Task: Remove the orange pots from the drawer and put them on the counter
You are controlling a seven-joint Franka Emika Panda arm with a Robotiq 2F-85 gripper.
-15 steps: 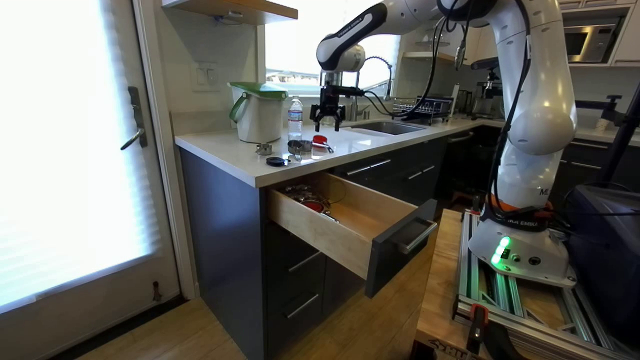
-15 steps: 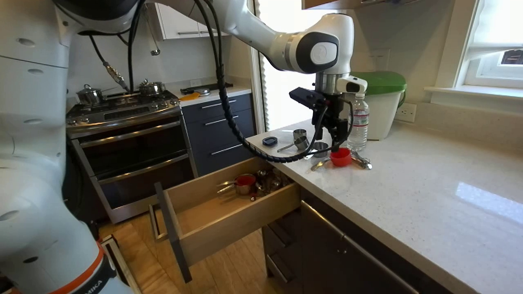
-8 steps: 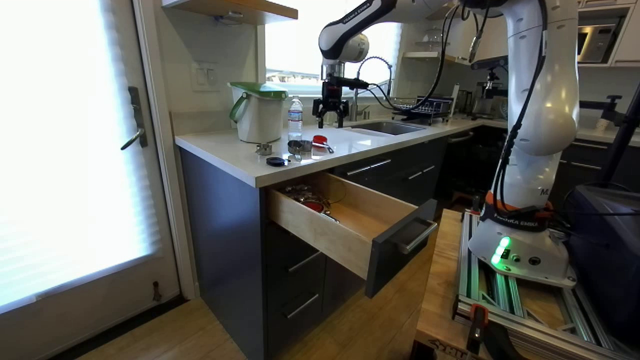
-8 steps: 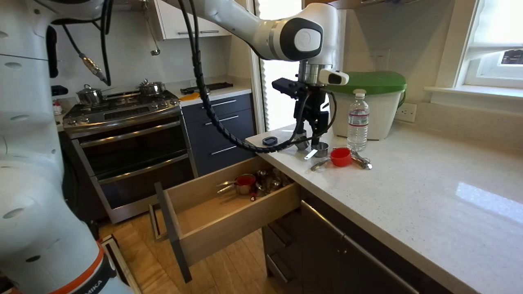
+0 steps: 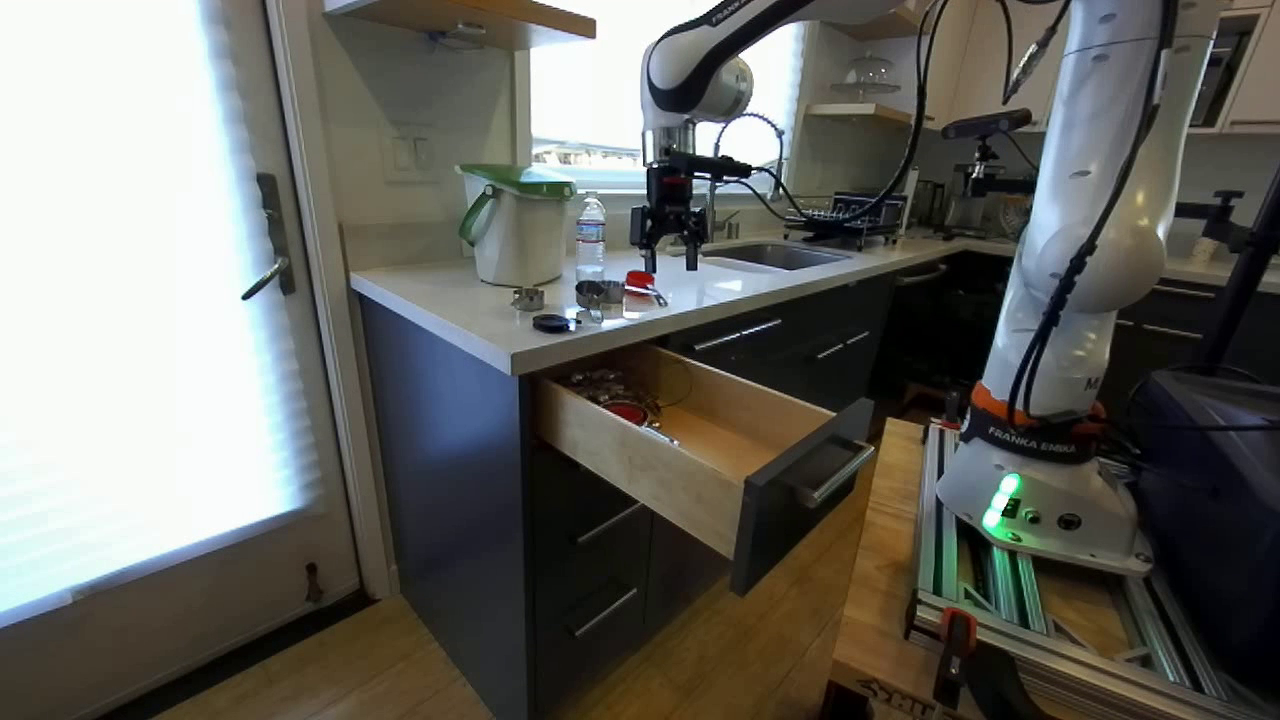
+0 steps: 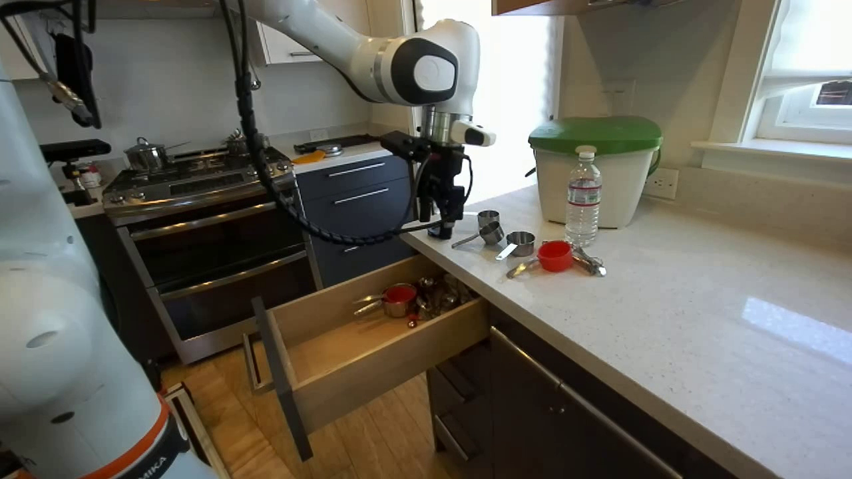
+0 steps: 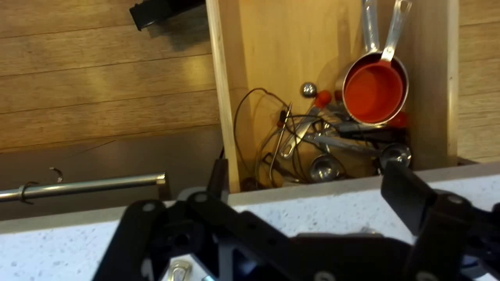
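Observation:
An orange-red pot with a metal handle sits nested in a metal pot in the open drawer, handles pointing toward the drawer's front. It also shows in both exterior views. The drawer's wooden side shows in both exterior views. A red pot stands on the counter, also in an exterior view. My gripper is open and empty, above the counter's front edge beside the drawer. It shows in both exterior views.
Small metal cups and a dark round lid lie on the counter. A clear bottle and a green-and-white jug stand behind them. Metal spoons and thin cords lie in the drawer's back end. A sink lies further along.
My gripper has moved from above the red pot on the counter toward the counter's front edge and the drawer. It stays open. The pots and drawer have not moved.

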